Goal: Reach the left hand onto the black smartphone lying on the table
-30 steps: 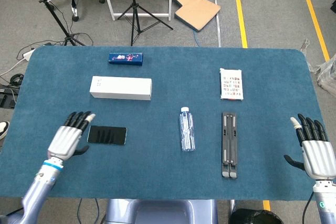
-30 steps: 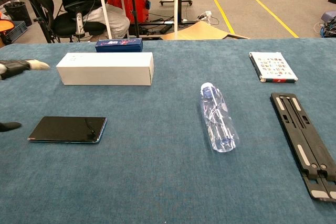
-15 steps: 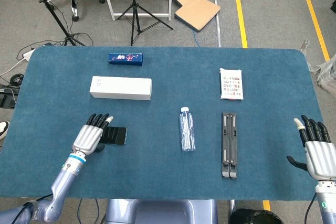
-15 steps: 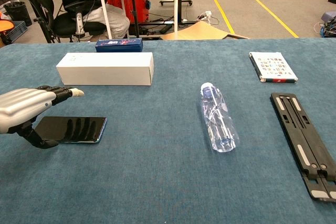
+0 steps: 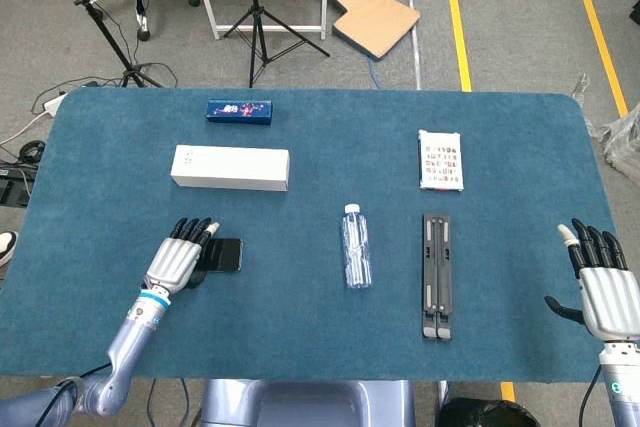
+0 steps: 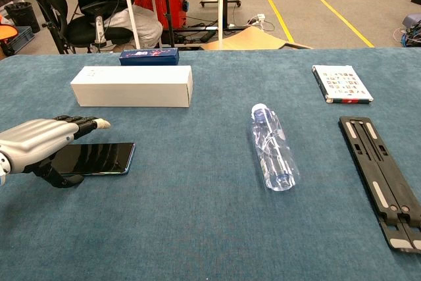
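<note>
The black smartphone (image 5: 225, 254) (image 6: 99, 158) lies flat on the blue table, left of the middle. My left hand (image 5: 180, 259) (image 6: 41, 139) is held over its left half, palm down, fingers close together and extended; the chest view shows the fingers just above the screen with the thumb beside the phone's near edge. I cannot tell whether the palm touches the glass. My right hand (image 5: 603, 287) hovers open at the table's right front corner, far from the phone, holding nothing.
A long white box (image 5: 230, 168) (image 6: 133, 85) lies just behind the phone, a small blue box (image 5: 239, 111) further back. A clear water bottle (image 5: 356, 246) (image 6: 273, 147), a black folded stand (image 5: 436, 274) (image 6: 377, 172) and a printed card pack (image 5: 440, 160) lie to the right.
My left hand has moved right from beside the phone to over its left half, then crept slightly further along it. The right hand has barely shifted.
</note>
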